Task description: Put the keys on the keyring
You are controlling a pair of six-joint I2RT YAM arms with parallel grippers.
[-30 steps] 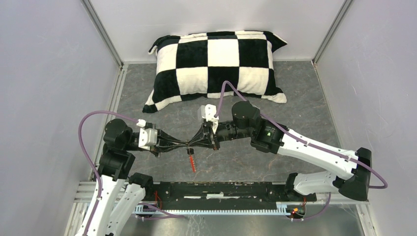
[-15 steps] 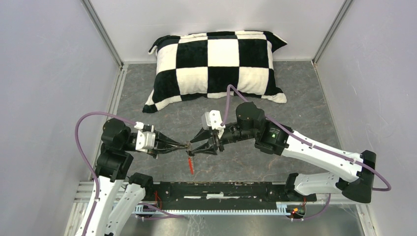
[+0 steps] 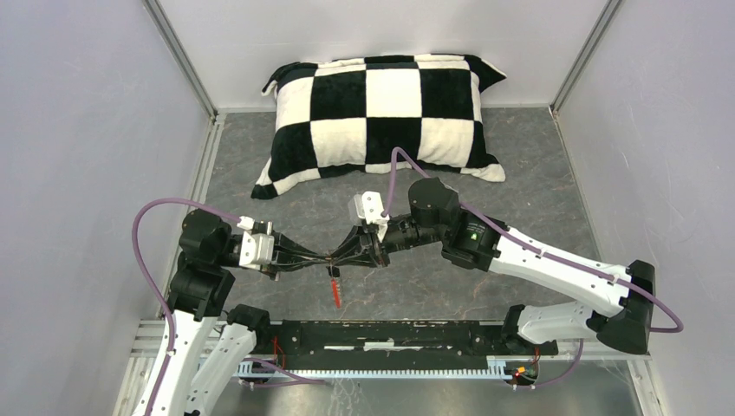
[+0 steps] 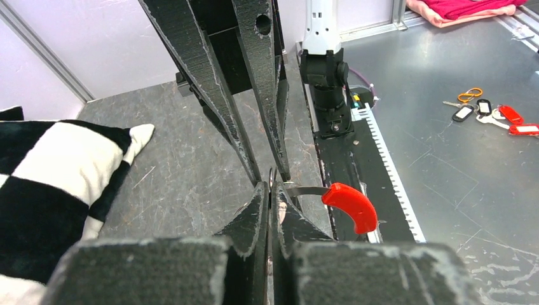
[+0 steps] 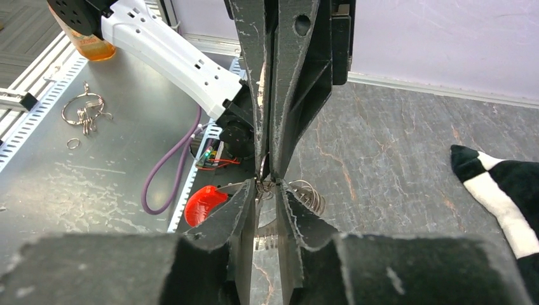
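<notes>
The keyring hangs between my two grippers over the grey mat, its red sleeve (image 3: 335, 292) drooping below them. In the left wrist view my left gripper (image 4: 270, 190) is shut on the thin wire, the red sleeve (image 4: 351, 204) curving off to the right. My right gripper (image 3: 344, 256) meets it tip to tip. In the right wrist view my right gripper (image 5: 267, 186) stands with a narrow gap, closing on the coiled wire (image 5: 309, 196), with the red sleeve (image 5: 204, 204) at the left. The keys are hidden; I cannot make them out at the fingertips.
A black-and-white checked pillow (image 3: 386, 113) lies at the back of the mat. A black rail (image 3: 390, 334) runs along the near edge. On the metal bench outside lie tagged spare keys (image 4: 486, 113) and a wire ring with bits (image 5: 84, 109).
My right gripper opened and drew back to the right, then came in again and is closing on the keyring. The left gripper kept its hold and hardly moved.
</notes>
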